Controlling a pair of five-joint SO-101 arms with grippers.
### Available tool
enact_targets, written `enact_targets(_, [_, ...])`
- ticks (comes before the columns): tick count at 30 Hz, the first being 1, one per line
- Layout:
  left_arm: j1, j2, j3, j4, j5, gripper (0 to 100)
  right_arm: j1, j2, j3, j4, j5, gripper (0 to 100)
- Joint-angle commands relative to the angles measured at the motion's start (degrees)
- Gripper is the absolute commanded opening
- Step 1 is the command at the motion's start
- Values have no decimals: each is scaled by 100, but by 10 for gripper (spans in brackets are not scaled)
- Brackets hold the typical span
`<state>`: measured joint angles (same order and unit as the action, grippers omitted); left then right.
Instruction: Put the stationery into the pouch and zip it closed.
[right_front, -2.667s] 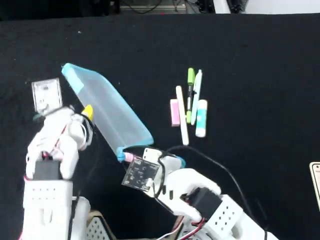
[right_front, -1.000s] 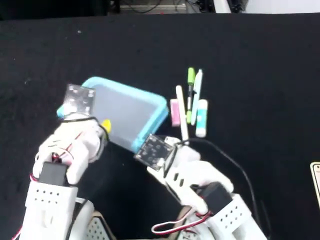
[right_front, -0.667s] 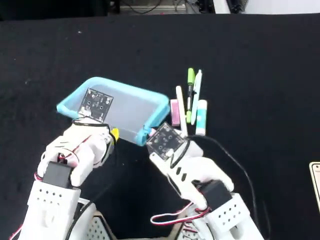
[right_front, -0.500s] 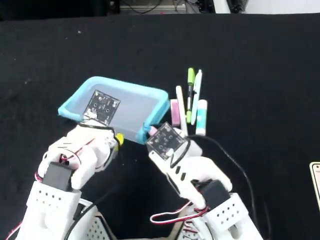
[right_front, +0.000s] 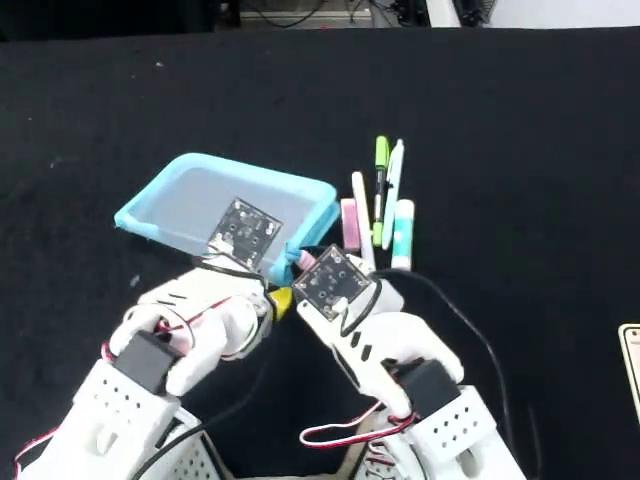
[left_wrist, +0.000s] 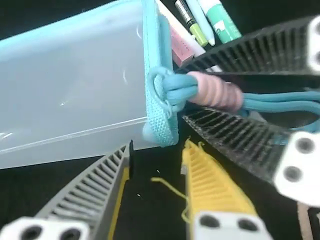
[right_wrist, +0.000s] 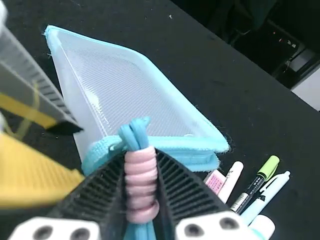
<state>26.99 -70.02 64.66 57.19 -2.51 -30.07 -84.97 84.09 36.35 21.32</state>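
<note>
The translucent pouch (right_front: 225, 205) with a light blue rim lies on the black table, left of the stationery. My right gripper (right_wrist: 139, 162) is shut on the pink bead (right_wrist: 139, 185) of the zip pull cord (left_wrist: 175, 87) at the pouch's near right corner. My left gripper (left_wrist: 159, 150) stands open just below that same corner, its grey and yellow fingers (left_wrist: 210, 185) holding nothing. In the high view the yellow finger (right_front: 281, 299) sits beside the right gripper (right_front: 302, 264). A green highlighter (right_front: 381, 165), white pen (right_front: 394, 175), white stick (right_front: 365, 240), pink eraser (right_front: 349, 224) and teal-white tube (right_front: 402, 236) lie together.
Both arms crowd the near middle of the table, with a black cable (right_front: 450, 320) looping right of the right arm. A pale card (right_front: 632, 355) pokes in at the right edge. Black cloth stretches open at the back and right.
The pouch has swung from a diagonal lie to nearly level, its right end drawn toward the stationery. My left arm has moved from the pouch's left end across to its near right corner.
</note>
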Motion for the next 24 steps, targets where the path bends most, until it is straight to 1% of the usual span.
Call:
enact_targets(1, [92,-35,207,-448,53,219,88,31,-4,-167,-53,11])
enact_targets(7, [-13,-35,330,-818,62,220,88,-13,110,-193,-53,11])
enact_targets(13, [-637,-35,330,-897,62,220,88,-22,110,-202,-53,11])
enact_targets(16, [-813,-35,321,-897,35,220,88,-22,110,-211,-53,11])
enact_targets(24, [-848,-35,295,-897,9,220,88,-22,110,-211,-53,11])
